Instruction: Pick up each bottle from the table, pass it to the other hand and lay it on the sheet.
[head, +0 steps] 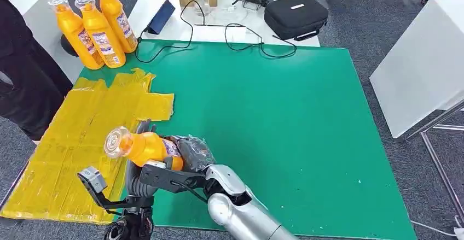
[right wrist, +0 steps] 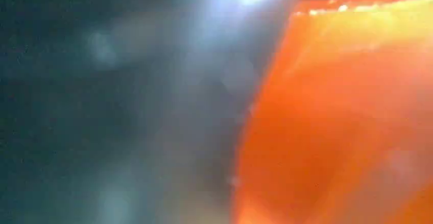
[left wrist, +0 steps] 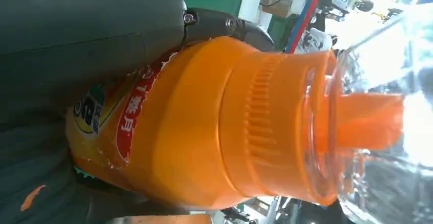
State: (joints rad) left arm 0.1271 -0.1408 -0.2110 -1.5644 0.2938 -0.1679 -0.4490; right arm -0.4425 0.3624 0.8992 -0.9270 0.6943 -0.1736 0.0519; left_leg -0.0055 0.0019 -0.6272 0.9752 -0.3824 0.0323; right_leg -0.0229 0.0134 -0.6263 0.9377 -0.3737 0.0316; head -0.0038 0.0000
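Note:
An orange bottle (head: 145, 146) with a clear cap lies sideways in the air above the seam between the yellow sheet (head: 71, 141) and the green mat (head: 273, 130). My right hand (head: 192, 151) wraps its base end. My left hand (head: 143, 166) grips it from below and behind, nearer the cap, with fingers (head: 143, 126) showing past the bottle. The left wrist view has the bottle (left wrist: 214, 127) close up, with grey fingers (left wrist: 102, 25) pressed on its label end. Blurred orange bottle (right wrist: 347, 112) lies against the right hand in the right wrist view. Three more orange bottles (head: 99, 32) stand upright at the back left.
A person in dark clothes (head: 22, 81) stands at the left edge beside the sheet. Behind the mat a white table (head: 164, 29) holds a black case (head: 295, 16), cables, a tablet and a box. Another white table (head: 421, 65) stands to the right.

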